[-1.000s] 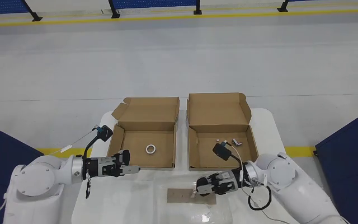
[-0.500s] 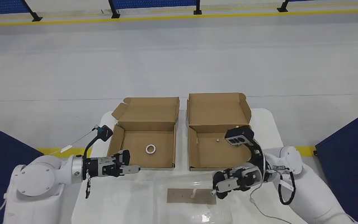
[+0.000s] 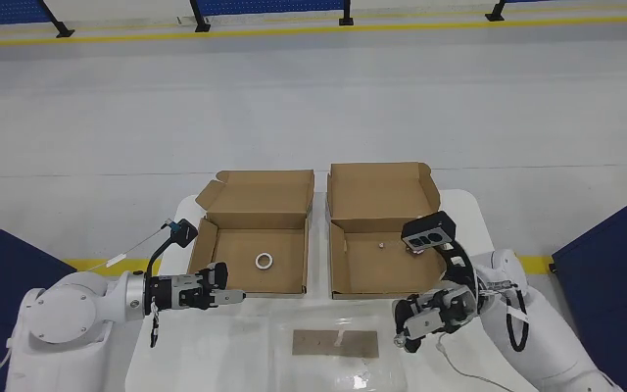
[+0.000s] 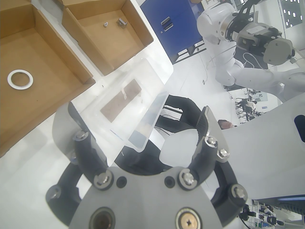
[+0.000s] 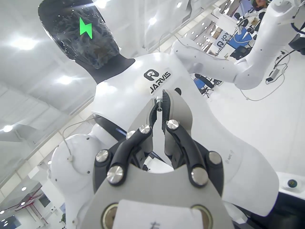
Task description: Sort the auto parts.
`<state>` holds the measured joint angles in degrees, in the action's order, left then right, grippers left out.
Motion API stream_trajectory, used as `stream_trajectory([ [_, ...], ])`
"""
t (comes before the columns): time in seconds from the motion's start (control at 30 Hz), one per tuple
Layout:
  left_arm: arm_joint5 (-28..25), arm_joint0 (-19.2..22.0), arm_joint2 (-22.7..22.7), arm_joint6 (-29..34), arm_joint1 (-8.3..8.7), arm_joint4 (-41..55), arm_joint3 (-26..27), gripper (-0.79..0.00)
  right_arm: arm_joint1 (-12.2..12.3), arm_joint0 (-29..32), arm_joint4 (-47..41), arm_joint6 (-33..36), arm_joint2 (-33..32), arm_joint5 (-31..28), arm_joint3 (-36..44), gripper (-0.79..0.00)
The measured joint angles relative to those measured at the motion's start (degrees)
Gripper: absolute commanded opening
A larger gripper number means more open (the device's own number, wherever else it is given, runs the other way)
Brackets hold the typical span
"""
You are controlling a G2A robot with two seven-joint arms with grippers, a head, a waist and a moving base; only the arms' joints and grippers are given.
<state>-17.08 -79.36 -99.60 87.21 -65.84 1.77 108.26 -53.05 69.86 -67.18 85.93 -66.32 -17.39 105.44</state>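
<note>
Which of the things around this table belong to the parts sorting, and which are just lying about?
Part of the job: left box, ring inside it, right box, fastener and metal clip inside it, clear tray, small metal part pinched in the right gripper.
Just lying about: blue cabinet, yellow floor line.

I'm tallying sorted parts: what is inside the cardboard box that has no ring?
A small fastener and a metal clip lie apart on the floor of the box. In the top view the right arm's wrist camera overhangs and covers the floor near the clip.
</note>
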Motion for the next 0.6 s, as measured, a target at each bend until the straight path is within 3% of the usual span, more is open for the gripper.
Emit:
stream_trajectory([
  [0.3,0.0,0.0,0.0,0.0,0.0,0.0,0.0,0.0,-1.69,-0.82,-12.55,1.46,1.87,4.85,1.6,-0.785],
  [0.6,0.0,0.0,0.0,0.0,0.0,0.0,0.0,0.0,-2.98,-2.61,-15.39,2.06,2.63,7.8,1.19,-0.785],
])
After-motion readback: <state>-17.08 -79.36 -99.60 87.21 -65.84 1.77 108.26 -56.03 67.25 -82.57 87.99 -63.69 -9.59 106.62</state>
